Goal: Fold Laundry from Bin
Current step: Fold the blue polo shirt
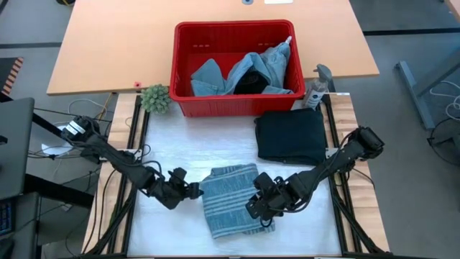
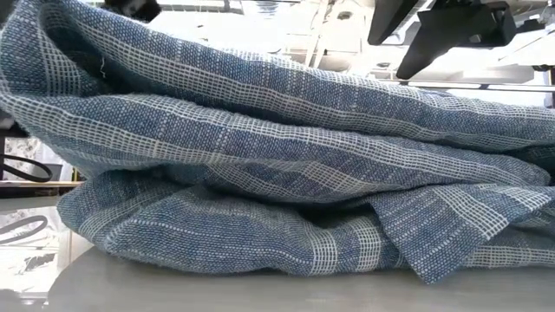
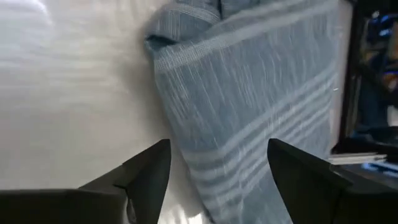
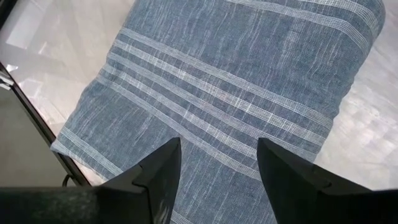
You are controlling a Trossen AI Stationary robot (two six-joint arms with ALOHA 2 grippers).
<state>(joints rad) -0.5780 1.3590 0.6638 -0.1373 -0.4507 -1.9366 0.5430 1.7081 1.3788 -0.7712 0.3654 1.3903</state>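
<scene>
The blue-grey striped cloth [image 1: 230, 200] lies folded in several layers on the white table top near the front edge, and it fills the low view [image 2: 277, 173]. My left gripper [image 1: 194, 191] stands open at the cloth's left edge, with its fingers on either side of that edge [image 3: 186, 124]. My right gripper [image 1: 257, 205] hangs open over the cloth's right part [image 4: 236, 93], and the low view shows it clear of the cloth. The red bin [image 1: 233, 26] at the back holds light blue denim [image 1: 208, 75] and a black piece [image 1: 250, 80].
A folded black garment [image 1: 291, 135] lies on the table between the bin and my right arm. A small green plant [image 1: 155, 98] stands at the bin's left corner, and a grey bottle [image 1: 316, 90] at its right. Bare white table [image 1: 172, 144] lies left of the cloth.
</scene>
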